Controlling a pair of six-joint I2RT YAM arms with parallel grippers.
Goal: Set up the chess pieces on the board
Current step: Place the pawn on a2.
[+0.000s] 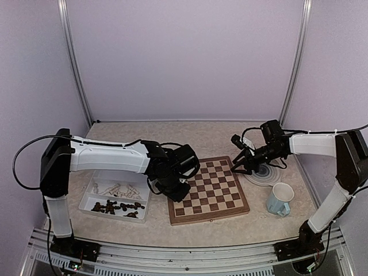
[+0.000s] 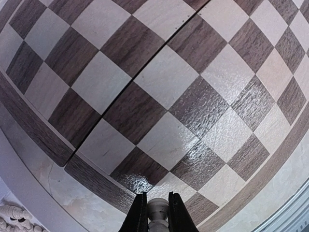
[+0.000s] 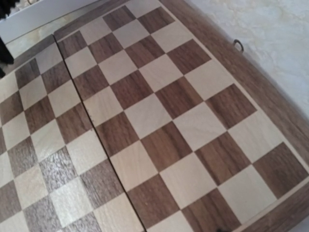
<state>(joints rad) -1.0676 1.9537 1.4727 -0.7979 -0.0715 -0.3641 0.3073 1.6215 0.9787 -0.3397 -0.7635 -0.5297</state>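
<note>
There is one board (image 1: 208, 191) at the centre of the top view, eight squares by eight. One white tray (image 1: 86, 198) lies at lower left. It holds two groups of chessmen, a pale group (image 1: 118, 188) above a dark group (image 1: 118, 207), each too small and crowded to count. One more pale piece (image 2: 158, 209) shows at the bottom edge of the left wrist view. At right are one plate (image 1: 261, 179) and one mug (image 1: 280, 199). Two arms show: a left arm (image 1: 109, 157) and a right arm (image 1: 313, 144).

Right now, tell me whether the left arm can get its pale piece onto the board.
Probably yes. The left gripper holds the pale piece over the board's left edge, the squares beneath look bare, and the right gripper is off at the opposite edge.
</note>
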